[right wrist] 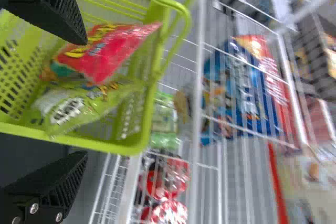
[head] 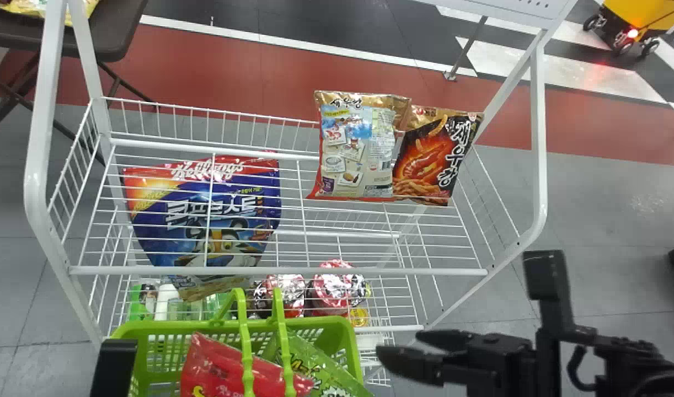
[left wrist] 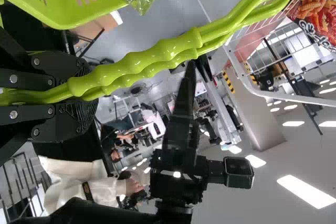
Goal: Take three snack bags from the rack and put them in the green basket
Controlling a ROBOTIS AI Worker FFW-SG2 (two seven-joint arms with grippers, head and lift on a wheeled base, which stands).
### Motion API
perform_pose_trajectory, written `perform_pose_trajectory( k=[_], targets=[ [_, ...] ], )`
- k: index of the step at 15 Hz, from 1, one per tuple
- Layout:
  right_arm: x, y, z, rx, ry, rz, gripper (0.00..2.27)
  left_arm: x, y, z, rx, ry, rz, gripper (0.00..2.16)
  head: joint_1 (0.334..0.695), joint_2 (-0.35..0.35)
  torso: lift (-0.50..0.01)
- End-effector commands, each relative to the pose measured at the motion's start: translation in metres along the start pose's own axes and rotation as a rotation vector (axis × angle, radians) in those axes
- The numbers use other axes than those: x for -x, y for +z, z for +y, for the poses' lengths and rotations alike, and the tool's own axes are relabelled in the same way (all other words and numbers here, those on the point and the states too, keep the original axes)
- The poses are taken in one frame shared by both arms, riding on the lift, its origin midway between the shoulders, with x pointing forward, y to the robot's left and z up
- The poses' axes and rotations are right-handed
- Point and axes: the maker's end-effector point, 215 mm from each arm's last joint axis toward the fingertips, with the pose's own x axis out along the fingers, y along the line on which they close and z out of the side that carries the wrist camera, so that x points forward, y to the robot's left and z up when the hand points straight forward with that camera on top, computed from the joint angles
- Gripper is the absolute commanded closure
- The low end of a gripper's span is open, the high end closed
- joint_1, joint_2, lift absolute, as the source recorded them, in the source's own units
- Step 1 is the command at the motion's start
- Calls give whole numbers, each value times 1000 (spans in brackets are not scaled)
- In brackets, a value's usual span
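Observation:
My left gripper (head: 113, 366) is at the head view's lower left; in the left wrist view the left gripper (left wrist: 85, 95) is shut on the handles (left wrist: 157, 53) of the green basket (head: 345, 331). A red bag (head: 218, 361) and a green bag (head: 320, 372) lie in the basket. My right gripper (head: 397, 344) stands open just right of the basket, below the rack (head: 370, 271). The open right gripper (right wrist: 84, 98) has nothing held between its fingers. Two snack bags, one showing its printed back (head: 356, 151) and one black and orange (head: 433, 157), stand at the rack's upper right.
A large blue cereal bag (head: 204, 215) stands at the left of the rack's wire shelf. Round red-and-silver packages (head: 337, 286) and bottles (head: 166, 300) sit on the lower shelf. White uprights (head: 538, 138) frame the rack. A dark table (head: 111, 33) is behind at left.

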Motion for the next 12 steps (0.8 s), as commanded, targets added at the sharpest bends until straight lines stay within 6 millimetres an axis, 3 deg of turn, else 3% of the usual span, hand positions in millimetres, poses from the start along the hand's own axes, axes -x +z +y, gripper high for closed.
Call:
perform_pose_trajectory(
  k=[1, 5, 12],
  targets=[
    [-13, 52, -16, 23, 55, -204, 83, -1, 0, 0, -2, 0, 1, 1220, 695, -350, -7],
    [-38, 122, -44, 69, 52, -458, 97, -1, -1, 3, 5, 1, 6, 1220, 695, -350, -7],
    [-78, 205, -83, 210, -123, -730, 110, 0, -2, 9, 21, -4, 13, 1220, 695, -350, -7]
  ],
)
